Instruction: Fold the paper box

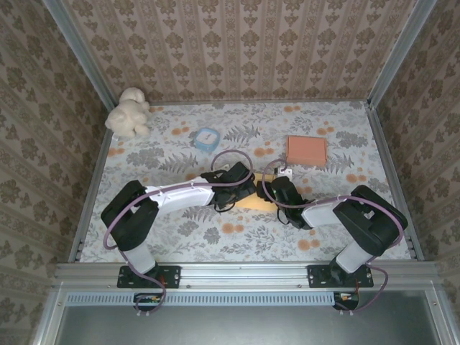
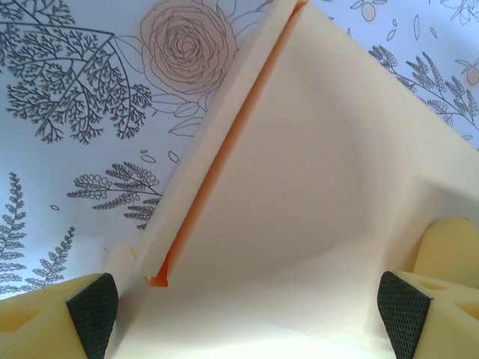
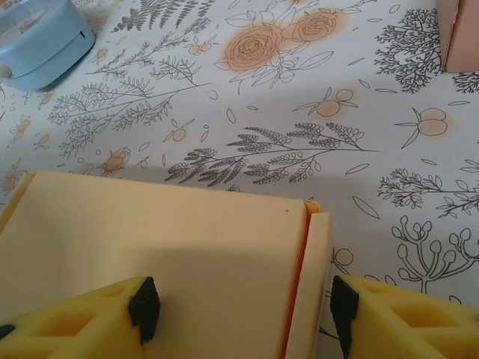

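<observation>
Two grippers meet over the paper box at the centre of the floral table, and from the top camera you get a broad yellow patch of it between and below the dark wrists, the rest covered. Your left gripper is spread wide, its black pads at 7 and 5 o'clock of its wrist view. A cream panel lies across the gap and a raised flap runs up toward 12, orange along its inner crease. Whether either pad touches the paper is hard to tell. Your right gripper also has its jaws apart, one pad over the flat panel, the other just beside a narrow side flap at 5 o'clock; contact there is unclear too. Beyond it, a light blue container is cut off at 11 o'clock and a salmon box at 1. A cream plush toy sits at the table's 10 o'clock corner.
</observation>
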